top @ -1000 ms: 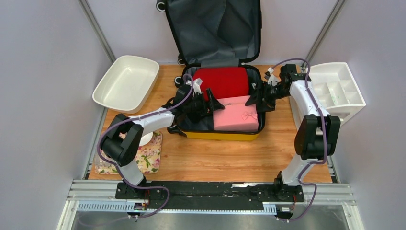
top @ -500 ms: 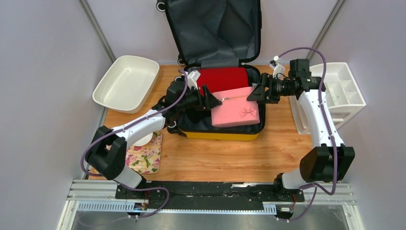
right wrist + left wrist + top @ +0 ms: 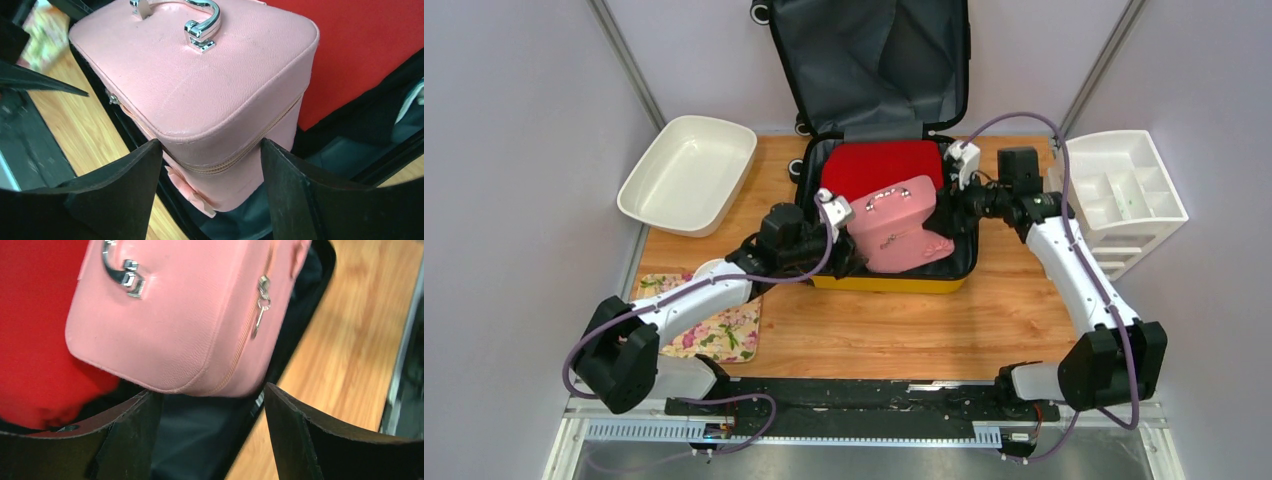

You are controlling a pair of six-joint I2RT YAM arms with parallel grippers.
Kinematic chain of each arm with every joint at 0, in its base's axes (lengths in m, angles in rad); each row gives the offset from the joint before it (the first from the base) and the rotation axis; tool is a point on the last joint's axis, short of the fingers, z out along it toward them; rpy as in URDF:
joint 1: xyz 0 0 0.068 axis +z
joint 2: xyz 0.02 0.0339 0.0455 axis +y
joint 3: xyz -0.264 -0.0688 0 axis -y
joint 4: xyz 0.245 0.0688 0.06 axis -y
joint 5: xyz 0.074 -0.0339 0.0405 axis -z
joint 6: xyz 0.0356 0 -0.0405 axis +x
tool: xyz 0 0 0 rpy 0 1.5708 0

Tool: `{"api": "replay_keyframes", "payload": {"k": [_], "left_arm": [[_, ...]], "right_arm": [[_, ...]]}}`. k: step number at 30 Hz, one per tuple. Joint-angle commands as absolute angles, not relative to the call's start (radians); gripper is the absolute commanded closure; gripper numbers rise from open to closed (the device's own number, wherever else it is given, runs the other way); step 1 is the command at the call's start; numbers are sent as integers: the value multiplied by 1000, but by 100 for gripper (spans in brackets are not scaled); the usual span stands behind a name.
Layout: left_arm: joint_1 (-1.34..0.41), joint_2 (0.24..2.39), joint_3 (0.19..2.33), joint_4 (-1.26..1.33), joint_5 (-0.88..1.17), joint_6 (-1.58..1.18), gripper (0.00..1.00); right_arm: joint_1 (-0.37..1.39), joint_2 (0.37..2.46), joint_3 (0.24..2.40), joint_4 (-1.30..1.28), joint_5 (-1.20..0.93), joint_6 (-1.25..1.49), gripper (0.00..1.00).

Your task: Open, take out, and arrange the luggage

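Note:
The luggage [image 3: 889,284] is a yellow suitcase lying open on the table, its grey-lined lid [image 3: 864,60] leaning against the back wall. Inside it a small pink case [image 3: 894,230] with a metal handle stands tilted, in front of a red bundle [image 3: 879,165]. My left gripper [image 3: 852,248] is open at the pink case's left. In the left wrist view [image 3: 207,390] the case [image 3: 175,315] sits just beyond the fingertips. My right gripper [image 3: 946,208] is open at the case's right. In the right wrist view [image 3: 210,142] a corner of the case [image 3: 200,85] lies between the fingers.
A white basin [image 3: 687,172] stands at the back left. A white compartment organiser [image 3: 1124,190] stands at the right. A floral mat [image 3: 724,325] lies at the front left, partly under my left arm. Bare wooden table [image 3: 904,330] lies in front of the suitcase.
The pink case has gone from lying flat to standing tilted on end. My left arm has drawn back toward the front left; my right gripper has risen a little at the case's right side.

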State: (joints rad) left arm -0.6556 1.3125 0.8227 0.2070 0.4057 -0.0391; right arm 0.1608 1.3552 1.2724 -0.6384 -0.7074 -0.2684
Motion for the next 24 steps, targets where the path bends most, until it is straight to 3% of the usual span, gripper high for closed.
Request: {"api": "replay_keyframes", "payload": {"k": [1, 5, 8, 13, 16, 20, 24], "left_arm": [[-730, 1264, 767, 327, 580, 166, 19], [-732, 1230, 723, 284, 586, 132, 16], [-723, 1209, 741, 227, 600, 103, 14], [-667, 1158, 834, 46, 791, 158, 10], [-640, 1202, 974, -132, 805, 179, 9], [-621, 1354, 1257, -363, 845, 136, 9], [-557, 1471, 1347, -244, 913, -128, 9]], "right_arm": [[203, 1250, 1116, -653, -688, -558, 25], [169, 1175, 1085, -790, -675, -658, 23], [164, 1131, 1113, -894, -655, -704, 15], [98, 1138, 1282, -1133, -722, -788, 8], [68, 1190, 1391, -1186, -782, -715, 8], [77, 1317, 1521, -1077, -851, -352, 15], [100, 1507, 1681, -1127, -897, -221, 21]]}}
